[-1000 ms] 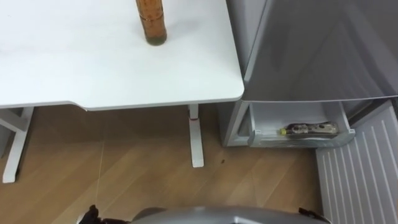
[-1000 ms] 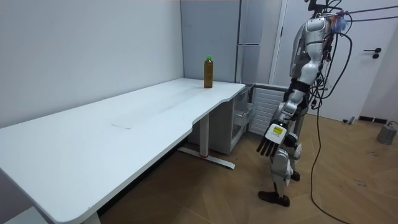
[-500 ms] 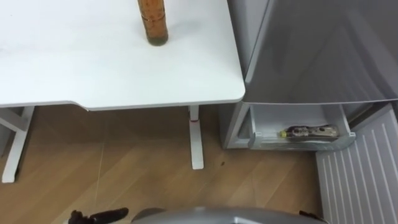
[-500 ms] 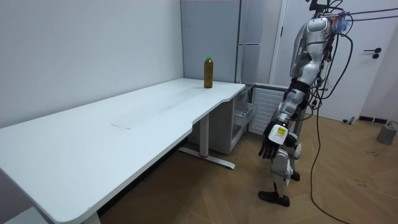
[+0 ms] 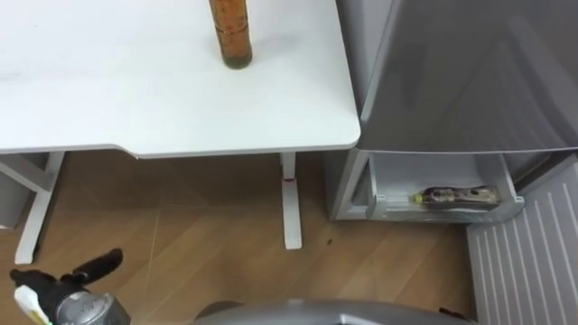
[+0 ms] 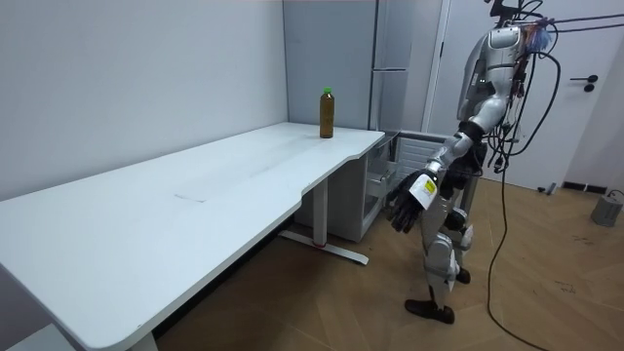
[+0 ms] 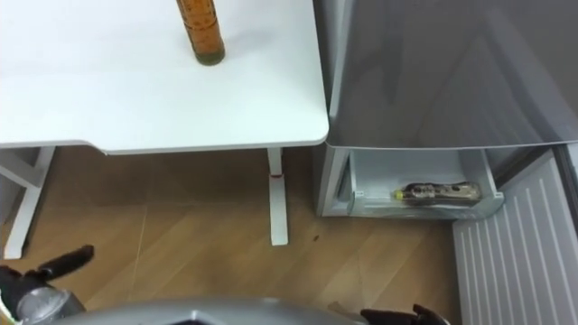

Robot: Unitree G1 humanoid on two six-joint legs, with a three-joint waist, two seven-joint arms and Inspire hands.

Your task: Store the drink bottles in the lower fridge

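A brown drink bottle [image 5: 229, 34] with a green cap stands upright near the far right end of the white table [image 5: 135, 99]. The fridge [image 5: 470, 72] stands right of the table with its lower drawer [image 5: 435, 215] pulled out. Inside it a second bottle [image 5: 456, 195] lies on its side. My left hand [image 5: 56, 294] is raised in front of me over the floor, open and empty, well short of the table. In the room view this left hand [image 6: 405, 203] hangs at waist height. My right hand [image 7: 404, 316] shows at the lower edge.
The fridge's open lower door [image 5: 533, 257], white and ribbed inside, lies out to my right. The table's white leg [image 5: 290, 203] stands to the left of the drawer. I stand on the wooden floor [image 5: 208, 235] facing the table's corner and the fridge.
My left arm has swung forward and up, bringing the hand from beside my thigh to waist height. The eye views have shifted slightly. The bottles have not moved.
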